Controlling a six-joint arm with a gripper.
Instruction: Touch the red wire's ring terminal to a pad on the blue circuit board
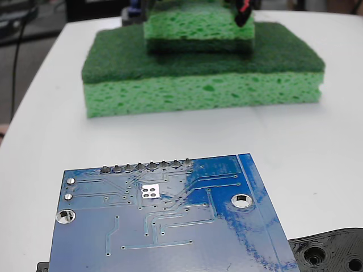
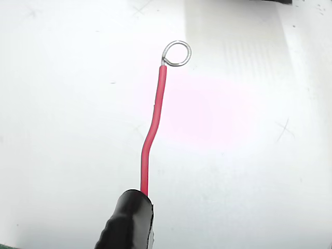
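Far back in the fixed view, above the stacked green sponges (image 1: pixel 204 68), well away from the blue circuit board (image 1: pixel 170 226) and its pad (image 1: pixel 151 191). In the wrist view, red wire (image 2: pixel 153 124) jutting from the black finger, ring terminal (image 2: pixel 177 53) over bare white table (image 2: pixel 259 155). Jaws: cannot tell whether apart or together.

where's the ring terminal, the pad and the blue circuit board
ring terminal (image 2: pixel 177 53): wrist view, on the loop's wire rim
pad (image 1: pixel 151 191): fixed view, middle of the silver square
blue circuit board (image 1: pixel 187 232): fixed view, bare blue surface
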